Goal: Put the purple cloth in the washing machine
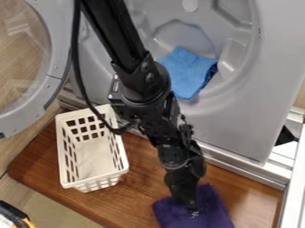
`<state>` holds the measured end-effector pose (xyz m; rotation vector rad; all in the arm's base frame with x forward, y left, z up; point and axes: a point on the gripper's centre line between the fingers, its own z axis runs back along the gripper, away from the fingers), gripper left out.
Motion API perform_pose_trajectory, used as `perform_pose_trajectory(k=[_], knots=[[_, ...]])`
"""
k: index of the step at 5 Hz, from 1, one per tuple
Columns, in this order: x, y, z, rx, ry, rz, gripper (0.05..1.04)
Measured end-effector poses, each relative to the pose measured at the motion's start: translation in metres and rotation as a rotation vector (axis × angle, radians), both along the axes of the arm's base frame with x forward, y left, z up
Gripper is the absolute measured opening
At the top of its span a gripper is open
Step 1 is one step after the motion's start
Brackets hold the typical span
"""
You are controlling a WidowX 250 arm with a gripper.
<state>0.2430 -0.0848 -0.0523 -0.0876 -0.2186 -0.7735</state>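
Observation:
The purple cloth [213,214] lies on the brown wooden board at the bottom of the camera view, right of centre. My gripper [191,209] hangs down over the cloth's upper part, its tip against or just above the fabric. Whether it holds any of the cloth I cannot tell. Behind the arm stands the washing machine [238,120], its round opening facing the board. A blue cloth [187,71] rests inside that opening.
A white plastic basket [89,162] stands on the wooden board [143,196], left of the arm. The machine's round door [55,58] is swung out at the upper left. A metal ledge [238,167] runs along the machine's base.

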Motion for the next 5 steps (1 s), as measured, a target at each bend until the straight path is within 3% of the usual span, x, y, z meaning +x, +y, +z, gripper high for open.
perform_pose_trajectory(k=[2, 3, 4, 5], knots=[[0.0, -0.004, 0.028, -0.053, -0.093, -0.031, 0.054], [-0.001, 0.002, 0.049, -0.113, -0.142, 0.058, 0.054], [0.003, 0.008, 0.074, -0.213, -0.205, 0.189, 0.054], [0.006, 0.024, 0.102, -0.258, -0.271, 0.275, 0.054]])
